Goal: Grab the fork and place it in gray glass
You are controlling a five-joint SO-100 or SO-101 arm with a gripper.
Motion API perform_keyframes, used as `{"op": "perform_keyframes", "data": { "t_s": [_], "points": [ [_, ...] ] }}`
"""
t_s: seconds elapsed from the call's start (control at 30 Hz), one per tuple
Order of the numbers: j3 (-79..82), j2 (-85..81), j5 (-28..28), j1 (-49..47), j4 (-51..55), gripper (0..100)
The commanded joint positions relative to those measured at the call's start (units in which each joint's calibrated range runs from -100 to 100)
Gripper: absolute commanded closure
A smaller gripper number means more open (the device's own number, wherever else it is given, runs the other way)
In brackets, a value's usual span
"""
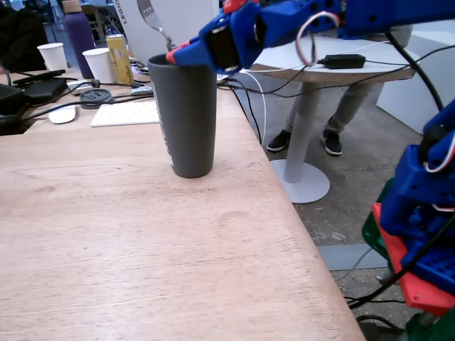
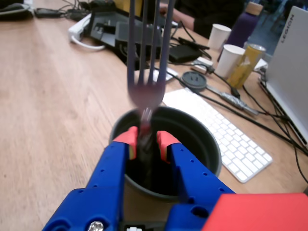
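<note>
The gray glass (image 1: 186, 117) stands upright on the wooden table near its right edge; in the wrist view its open rim (image 2: 202, 139) lies right under the gripper. My blue gripper with red tips (image 1: 176, 54) sits at the glass's rim. In the wrist view the gripper (image 2: 146, 138) is shut on the fork (image 2: 147, 57). The fork stands upright, tines up, its handle going down into the glass. In the fixed view the fork's tines (image 1: 149, 15) rise above the rim.
Behind the glass lie a white keyboard (image 1: 126, 112), a mouse (image 1: 62, 114), cables, two white paper cups (image 1: 98, 64), a yellow can (image 1: 119, 59) and a purple bottle (image 1: 79, 35). The table edge runs along the right; a round side table (image 1: 334, 67) and a person's legs stand beyond.
</note>
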Motion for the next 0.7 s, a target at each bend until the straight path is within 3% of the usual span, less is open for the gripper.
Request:
{"op": "perform_keyframes", "data": {
  "t_s": [0.0, 0.07, 0.47, 0.6, 0.67],
  "points": [
    [-0.35, -1.38, 0.00, -0.74, 6.09, 81],
    [-0.64, -1.38, 0.15, -0.74, 7.89, 77],
    [-7.05, -7.72, -0.05, 0.79, 7.81, 77],
    [-6.87, -13.90, -0.05, -0.91, 7.81, 77],
    [-6.02, -15.96, -0.05, -7.67, 7.89, 77]
  ]
}}
